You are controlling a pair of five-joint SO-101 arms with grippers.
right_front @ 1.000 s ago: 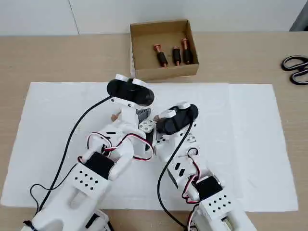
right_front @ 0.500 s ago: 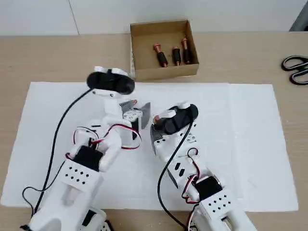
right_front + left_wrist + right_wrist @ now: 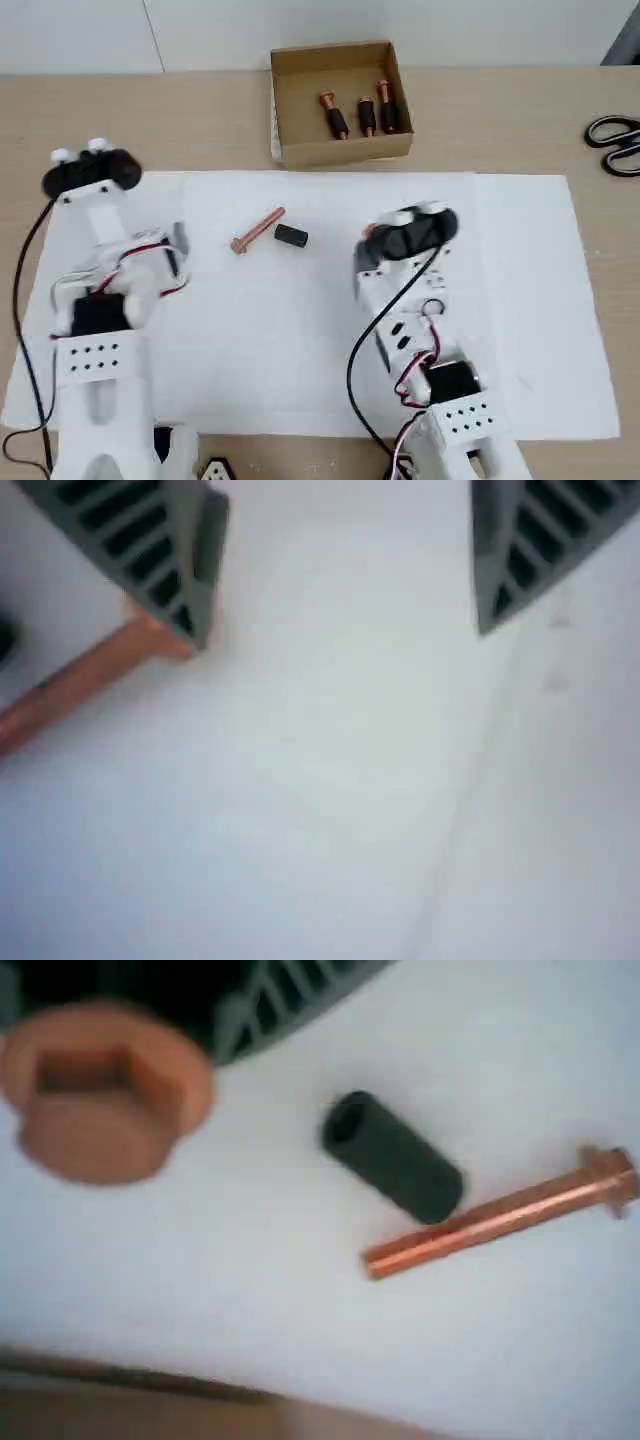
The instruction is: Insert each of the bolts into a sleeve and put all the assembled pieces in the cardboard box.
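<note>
Copper loose bolt [image 3: 258,230]: you are looking at it lying flat on the white sheet [image 3: 300,340], between your two arms, with its hex head turned toward the left arm.
Black sleeve [image 3: 291,237]: it is lying on its side just beside that bolt's shaft; you cannot tell whether the two are touching.
Left gripper [image 3: 340,625]: your claw is hanging spread wide over the sheet and gripping nothing. In the left wrist view the loose bolt's head is showing just beside one fingertip [image 3: 190,610].
Right gripper [image 3: 370,238]: your claw is pinching the held bolt [image 3: 100,1090], whose hex head is facing the wrist camera. It is hovering above the sheet near the sleeve, on the side away from the left arm.
Cardboard box [image 3: 345,152]: it is sitting on the wooden table [image 3: 120,120] just past the sheet's far edge, open at the top.
Assembled pieces [image 3: 366,115]: three are lying side by side inside the box.
Scissors [image 3: 615,142]: they are resting on the table at the far right edge, well apart from everything else.
</note>
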